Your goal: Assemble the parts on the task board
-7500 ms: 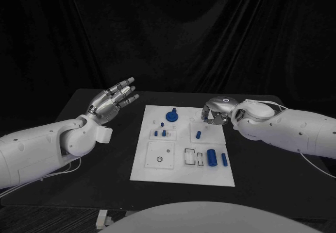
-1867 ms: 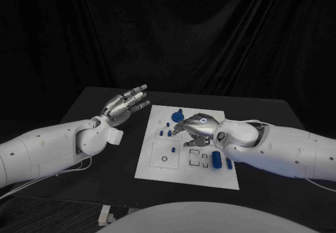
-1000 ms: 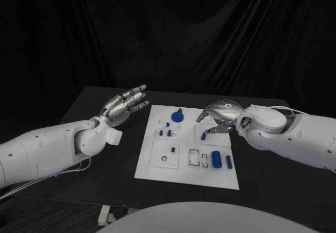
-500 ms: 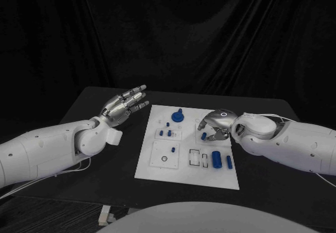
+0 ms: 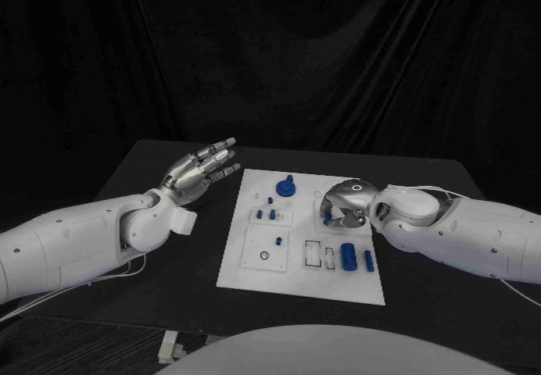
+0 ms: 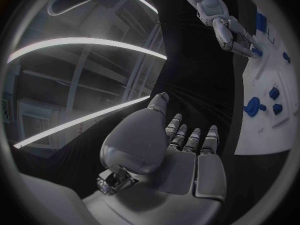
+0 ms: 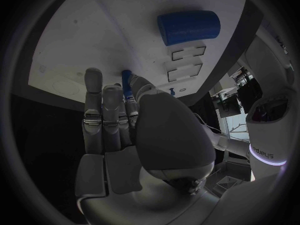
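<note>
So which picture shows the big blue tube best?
The right wrist view: the big blue tube lies large and unblocked on the white board. The head view shows it small. In the left wrist view I can't pick it out.

two bulky white arms with smooth rounded shells, dotted with small dark screws, are seen. each is ended by a silver segmented hand: the left hand (image 5: 199, 169) and the right hand (image 5: 344, 201). thin white cables are trailed beneath both arms.
</note>
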{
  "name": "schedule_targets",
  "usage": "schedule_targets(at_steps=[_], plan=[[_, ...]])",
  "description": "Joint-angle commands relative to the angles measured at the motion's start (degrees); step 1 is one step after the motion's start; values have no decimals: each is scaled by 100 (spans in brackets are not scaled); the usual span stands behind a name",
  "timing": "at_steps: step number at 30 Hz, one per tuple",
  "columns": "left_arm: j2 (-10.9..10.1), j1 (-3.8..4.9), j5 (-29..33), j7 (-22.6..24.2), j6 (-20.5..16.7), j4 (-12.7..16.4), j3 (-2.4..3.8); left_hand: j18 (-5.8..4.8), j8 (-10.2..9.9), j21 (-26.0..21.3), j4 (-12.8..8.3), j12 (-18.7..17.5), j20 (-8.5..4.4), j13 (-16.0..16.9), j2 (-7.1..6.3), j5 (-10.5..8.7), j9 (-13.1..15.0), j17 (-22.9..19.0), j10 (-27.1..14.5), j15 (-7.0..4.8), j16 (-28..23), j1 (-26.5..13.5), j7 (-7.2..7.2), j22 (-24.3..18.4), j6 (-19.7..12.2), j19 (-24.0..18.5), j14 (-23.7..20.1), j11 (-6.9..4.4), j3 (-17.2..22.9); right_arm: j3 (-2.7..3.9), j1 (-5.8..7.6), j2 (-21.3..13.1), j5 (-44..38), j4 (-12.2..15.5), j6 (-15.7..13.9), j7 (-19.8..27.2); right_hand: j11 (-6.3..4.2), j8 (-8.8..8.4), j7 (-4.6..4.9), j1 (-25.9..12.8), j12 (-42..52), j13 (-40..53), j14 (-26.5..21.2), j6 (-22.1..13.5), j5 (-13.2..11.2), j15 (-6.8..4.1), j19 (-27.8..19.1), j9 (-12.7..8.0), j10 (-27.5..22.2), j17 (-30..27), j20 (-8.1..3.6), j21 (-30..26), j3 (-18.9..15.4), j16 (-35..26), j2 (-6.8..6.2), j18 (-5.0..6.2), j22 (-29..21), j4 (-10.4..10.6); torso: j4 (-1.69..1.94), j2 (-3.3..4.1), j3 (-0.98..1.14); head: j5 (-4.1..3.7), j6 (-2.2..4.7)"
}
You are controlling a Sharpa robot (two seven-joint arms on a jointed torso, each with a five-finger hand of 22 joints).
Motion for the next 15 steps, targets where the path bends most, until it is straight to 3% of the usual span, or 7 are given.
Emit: schedule_targets(at_steps=[1, 15], plan=[[10, -12, 31, 34, 100, 6, 6, 45, 22, -3, -42, 38, -31, 5, 16, 20, 7, 6, -11, 38, 27, -25, -2, -5, 25, 2, 19, 8, 3, 3, -18, -6, -3, -3, -184, 136, -39, 62, -21, 70, -58, -3, -2, 123, -1, -68, -8, 45, 183, 19, -49, 69, 102, 37, -18, -35, 263, -34, -5, -5, -6, 12, -1], [42, -33, 31, -23, 126, -21, 6, 46, 33, 0, -77, 69, -9, 11, 48, 52, 8, 7, 0, 42, 34, -16, 17, 1, 30, 5, 20, 35, 44, 4, 2, -177, -2, 196, -657, 184, -144, 135, -85, 94, -244, 2, 9, 390, -89, -146, -21, 205, 698, 11, -125, 232, 376, 10, -72, -46, 277, -160, -1, -9, -7, 27, -1]])
